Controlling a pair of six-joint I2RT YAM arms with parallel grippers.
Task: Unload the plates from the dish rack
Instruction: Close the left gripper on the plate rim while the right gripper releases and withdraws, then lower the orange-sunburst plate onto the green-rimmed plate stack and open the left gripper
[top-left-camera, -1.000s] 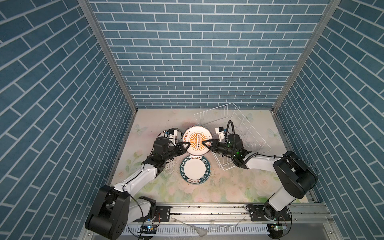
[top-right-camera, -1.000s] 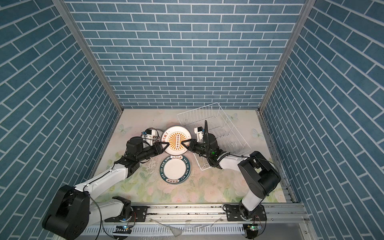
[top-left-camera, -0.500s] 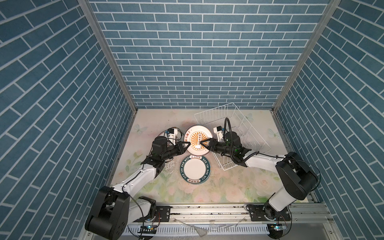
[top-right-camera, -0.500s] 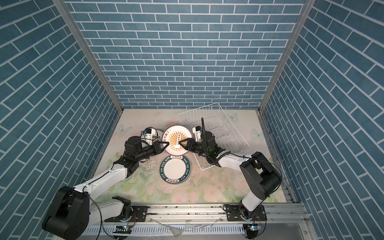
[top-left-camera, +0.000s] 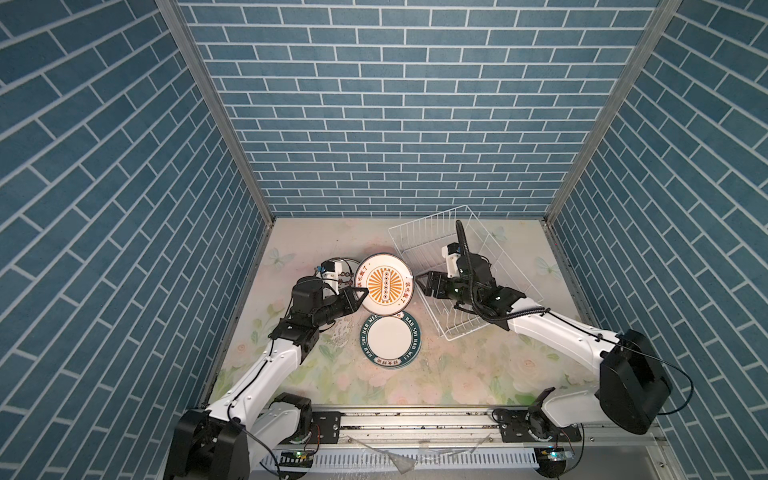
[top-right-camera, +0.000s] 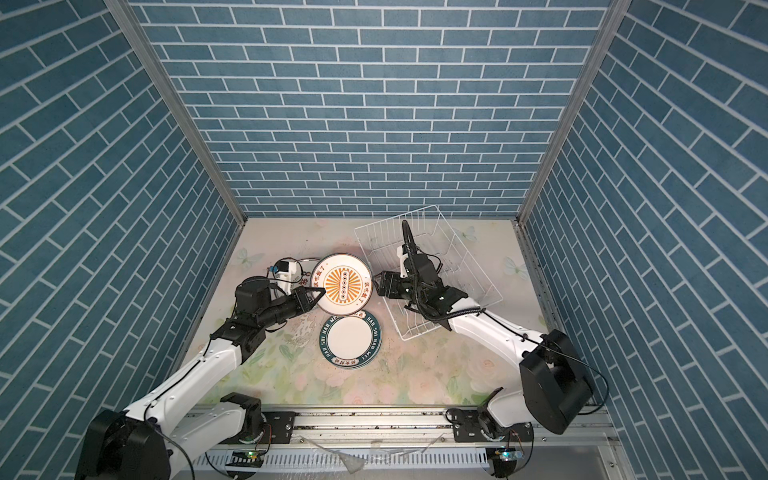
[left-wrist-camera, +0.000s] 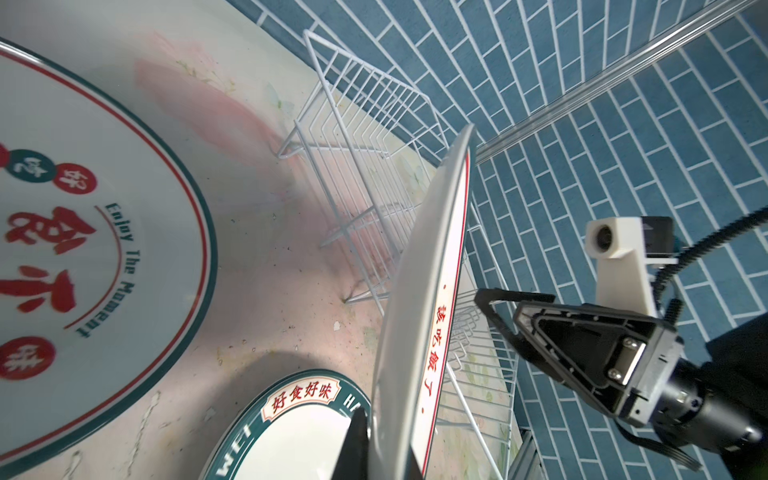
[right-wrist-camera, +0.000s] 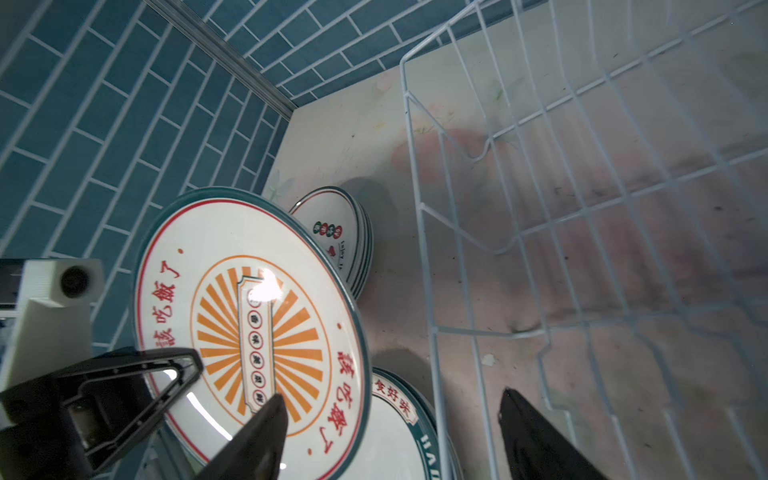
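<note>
1. The sunburst plate (top-left-camera: 384, 284) is being held tilted above the table (top-left-camera: 457, 374) by the left gripper (top-left-camera: 360, 297), jaws clenched on its rim.
2. The right gripper (top-left-camera: 422, 285) is being held just beside that plate, jaws spread, grasping nothing.
3. Green-rimmed plates (top-left-camera: 390, 338) are being observed stacked flat, beside the dish rack (top-left-camera: 419, 232).

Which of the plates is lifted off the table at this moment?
The orange sunburst plate, tilted and clamped at its rim by the jaws of the left gripper. The green-lettered plates and the red-character plates lie flat in stacks on the table.
</note>
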